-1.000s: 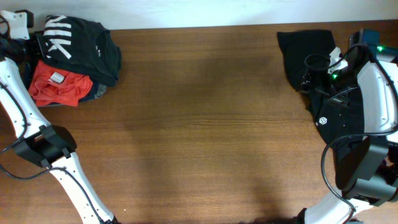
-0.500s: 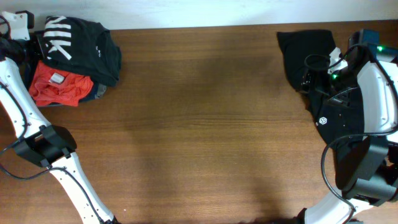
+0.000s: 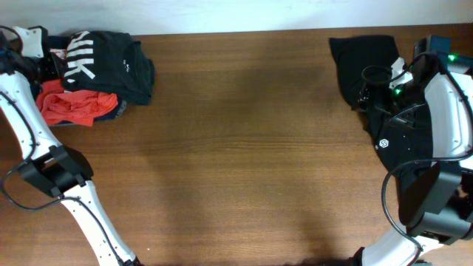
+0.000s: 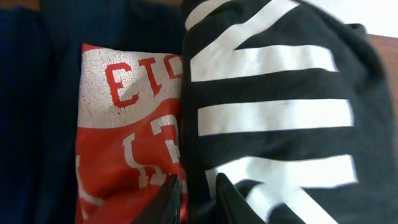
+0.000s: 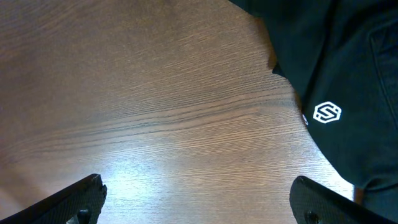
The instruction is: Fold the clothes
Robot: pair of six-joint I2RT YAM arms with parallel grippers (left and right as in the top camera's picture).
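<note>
A black T-shirt with big white block letters (image 3: 103,63) lies bunched at the table's far left corner, partly over a red garment (image 3: 74,107). My left gripper (image 3: 55,62) is at the shirt's left edge. In the left wrist view the left gripper (image 4: 199,202) is slightly open at the edge of the lettered shirt (image 4: 273,106), beside the red garment (image 4: 124,155). A second black garment with a small white hexagon logo (image 3: 388,111) lies at the far right. My right gripper (image 3: 367,87) hovers over it. In the right wrist view the gripper (image 5: 199,208) is wide open and empty above bare wood, left of the logo garment (image 5: 328,112).
A dark blue cloth (image 4: 37,112) lies under and left of the red garment. The brown wooden table (image 3: 244,148) spreads between the two piles. The white wall edge runs along the table's back.
The lettered black shirt has shifted to the right, partly off the red garment, with my left gripper moving along with it. The right arm has not moved.
</note>
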